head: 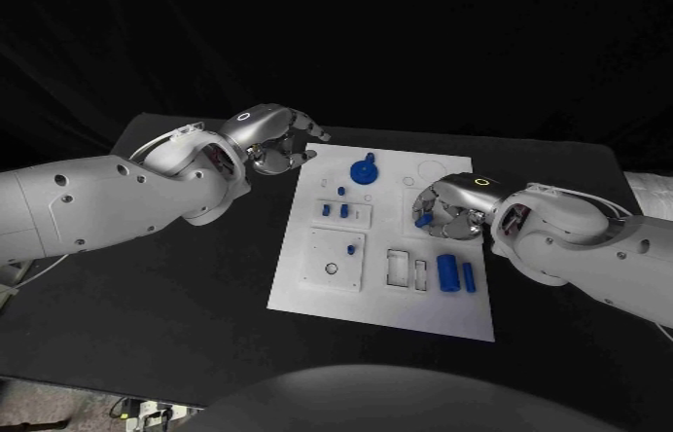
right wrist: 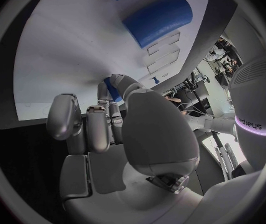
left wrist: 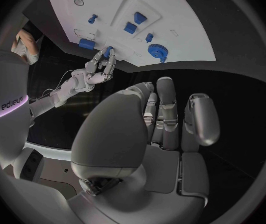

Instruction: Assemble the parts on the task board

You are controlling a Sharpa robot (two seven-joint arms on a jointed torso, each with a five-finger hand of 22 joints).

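Right now the right hand is hovering over the right side of the white board, and its fingertips are pinching a small blue peg, with the other fingers curled loosely beside it. The left hand is hanging above the black table just off the board's far left corner, its fingers partly curled with gaps between them and nothing in them. On the board a blue gear is sitting at the far end, small blue blocks are lying just near of it, and a thick blue cylinder with a thinner pin is lying at the near right, beside two empty rectangular slots. The chief risk, as I judge it, is the thin pinch: the peg is being held only at the tips, so any tilt on the way down could be making it twist or slip out and roll across the board. A misjudged descent could also be jamming it against a hole's edge or knocking the loose cylinder close by. The board is lying unclamped, so a sideways push might be sliding it, and the idle left hand is not steadying it.
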